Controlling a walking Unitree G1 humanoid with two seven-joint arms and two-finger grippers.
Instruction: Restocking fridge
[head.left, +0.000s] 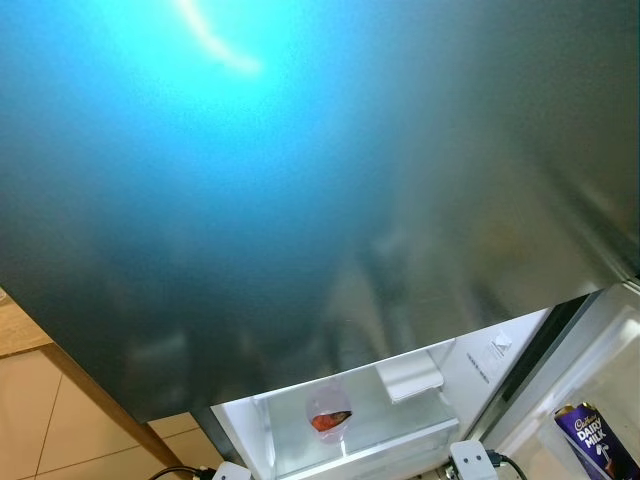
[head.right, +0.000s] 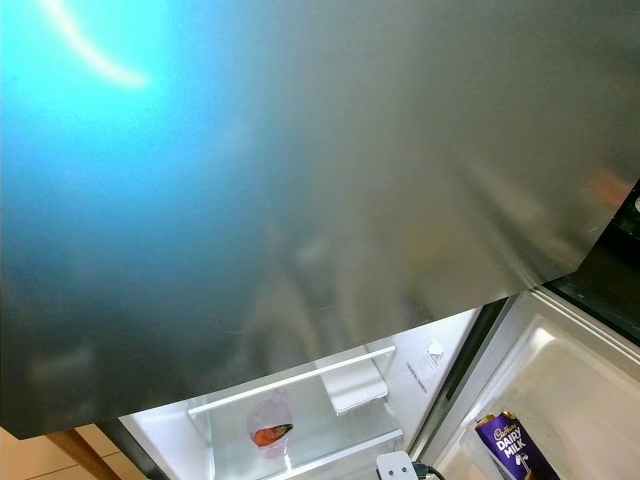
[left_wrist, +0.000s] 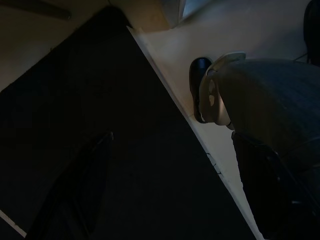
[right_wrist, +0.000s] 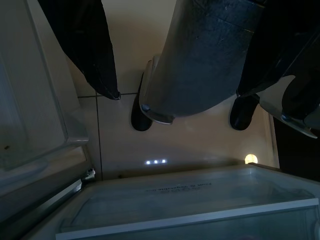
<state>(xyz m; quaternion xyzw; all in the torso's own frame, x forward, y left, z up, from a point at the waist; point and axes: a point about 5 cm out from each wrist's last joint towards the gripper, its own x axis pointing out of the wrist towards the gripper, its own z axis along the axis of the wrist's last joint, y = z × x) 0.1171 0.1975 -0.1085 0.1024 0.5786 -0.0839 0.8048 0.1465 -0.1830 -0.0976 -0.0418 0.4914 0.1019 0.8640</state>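
The fridge's brushed-steel upper door (head.left: 300, 200) stands closed right in front of me, with a blue glare on it. Below it the lit lower compartment (head.left: 400, 440) is open. On its glass shelf stand a clear plastic cup (head.left: 329, 415) holding something red-orange and a white box (head.left: 410, 378). A purple Cadbury Dairy Milk bar (head.left: 595, 440) stands in the open door's rack on the right. My left gripper (left_wrist: 172, 135) hangs open and empty beside a dark panel. My right gripper (right_wrist: 177, 94) hangs open and empty over the floor, next to a fridge drawer (right_wrist: 190, 205).
A wooden edge (head.left: 20, 330) and beige floor tiles (head.left: 80, 430) lie at the lower left. My arms' two white wrist-camera housings with black cables (head.left: 470, 460) sit at the bottom of the eye view. My own legs and black feet (right_wrist: 142, 112) stand on the tiles close to the fridge.
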